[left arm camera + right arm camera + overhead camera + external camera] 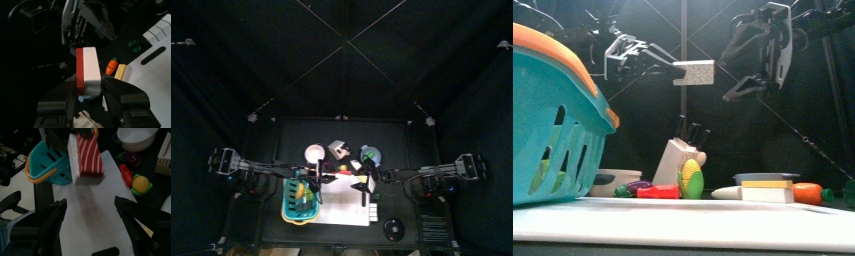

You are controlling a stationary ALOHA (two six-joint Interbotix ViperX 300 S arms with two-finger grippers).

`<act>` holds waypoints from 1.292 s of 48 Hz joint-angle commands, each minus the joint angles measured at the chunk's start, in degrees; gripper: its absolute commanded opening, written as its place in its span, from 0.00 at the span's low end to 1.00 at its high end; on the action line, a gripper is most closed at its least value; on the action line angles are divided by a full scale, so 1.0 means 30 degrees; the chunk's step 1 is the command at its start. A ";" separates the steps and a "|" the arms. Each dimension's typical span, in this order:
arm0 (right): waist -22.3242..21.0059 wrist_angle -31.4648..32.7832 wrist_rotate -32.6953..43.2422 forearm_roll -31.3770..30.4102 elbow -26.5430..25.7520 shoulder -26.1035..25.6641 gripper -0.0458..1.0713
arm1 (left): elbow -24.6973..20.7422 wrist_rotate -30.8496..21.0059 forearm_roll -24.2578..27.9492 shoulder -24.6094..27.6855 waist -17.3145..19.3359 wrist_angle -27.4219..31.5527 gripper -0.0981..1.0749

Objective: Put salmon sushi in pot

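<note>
Aloft above the table, the left tool clamps the sushi, a white block with a red-orange salmon face, between its two jaws. From the front the sushi hangs high in the air, well clear of everything below. The right tool hovers opposite, jaws spread wide with nothing between them, and looks down on the striped sushi. A teal basket with an orange rim stands at the left side of a white mat. Behind the mat lie a white pot, a knife block, a corn cob and a carrot. The white vessel with the side handle is the pot.
</note>
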 commanded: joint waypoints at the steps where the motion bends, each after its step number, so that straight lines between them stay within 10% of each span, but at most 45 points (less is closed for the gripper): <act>1: -0.0088 0.0117 0.0000 -0.0029 -0.0176 -0.0586 0.97 | 0.0293 -0.0176 -0.1406 -0.1377 0.0088 -0.0205 0.54; 20: -0.0967 0.0352 -0.0088 -0.0059 0.0059 -0.0615 0.97 | 0.3662 -0.0703 -0.8262 -0.6445 0.3779 0.1172 0.50; 32: -0.1494 0.0352 -0.0088 -0.0059 0.0029 -0.0469 0.97 | 0.2988 -0.0996 -1.2070 -0.8965 0.6357 0.8848 0.49; 41: -0.1523 0.0322 -0.0146 -0.0059 0.0029 -0.0146 0.97 | 0.2168 -0.1201 -1.2393 -0.8730 0.8789 1.3301 0.49; 62: -0.1611 0.0264 -0.0146 -0.0264 -0.0088 0.0879 0.97 | 0.1787 -0.1172 -1.3184 -0.5479 1.2363 1.5117 0.49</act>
